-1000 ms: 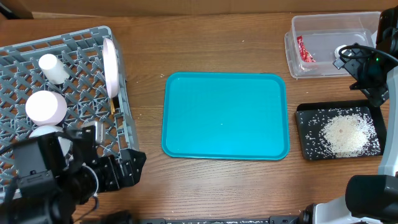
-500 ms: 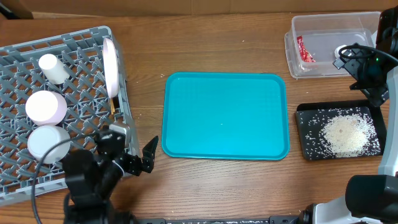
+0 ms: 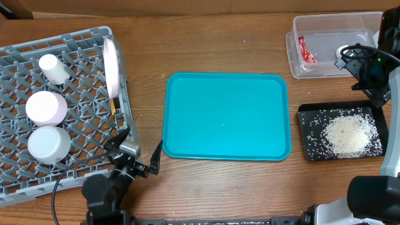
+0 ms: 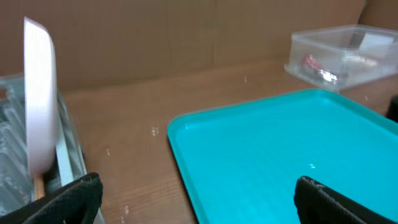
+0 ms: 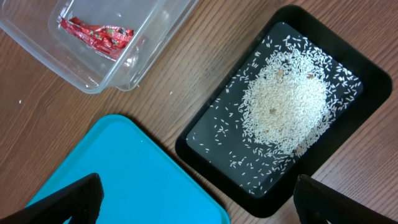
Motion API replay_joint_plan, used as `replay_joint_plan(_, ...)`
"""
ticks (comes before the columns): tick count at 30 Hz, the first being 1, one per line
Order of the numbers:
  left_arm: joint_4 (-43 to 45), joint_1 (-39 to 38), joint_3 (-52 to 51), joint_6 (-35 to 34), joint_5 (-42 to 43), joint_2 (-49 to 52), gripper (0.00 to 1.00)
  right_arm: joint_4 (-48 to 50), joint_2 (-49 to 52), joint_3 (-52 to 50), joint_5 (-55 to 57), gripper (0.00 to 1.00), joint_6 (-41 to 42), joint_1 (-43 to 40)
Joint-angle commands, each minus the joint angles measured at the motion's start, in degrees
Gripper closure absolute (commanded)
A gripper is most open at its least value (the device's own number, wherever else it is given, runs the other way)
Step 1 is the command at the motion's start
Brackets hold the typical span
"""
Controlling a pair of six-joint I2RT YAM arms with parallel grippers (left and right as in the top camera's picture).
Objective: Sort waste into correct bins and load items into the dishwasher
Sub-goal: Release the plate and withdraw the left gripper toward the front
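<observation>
Wooden table (image 3: 219, 44) holds a teal tray (image 3: 225, 115); left gripper (image 3: 139, 153) gapes empty beside the rack (image 3: 75, 44). Right gripper (image 5: 199, 205) hangs spread near the rice (image 5: 283, 106).

Just a plain brown wood-grain table (image 3: 212, 44) with a matte top, filling nearly the whole overhead view. Along its far edge stands a flat brown board (image 4: 186, 31) that looks like cardboard. The light is soft and even, and the shadows are faint.
</observation>
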Motion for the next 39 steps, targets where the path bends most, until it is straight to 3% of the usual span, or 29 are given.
replay_joint_plan(1,2.1,-0.5,-2.6,1.0,-0.5,-2.6,0.0,0.2,-0.1,0.6,0.4,0.0,0.2,-0.1)
replay_joint_plan(11,-1.2,-4.0,-2.6,1.0,-10.9,-6.6,0.0,0.2,-0.1,0.6,0.4,0.0,0.2,-0.1)
replay_joint_plan(39,-1.1,-5.5,-2.6,1.0,-11.1,-9.6,0.0,0.2,-0.1,0.6,0.4,0.0,0.2,-0.1)
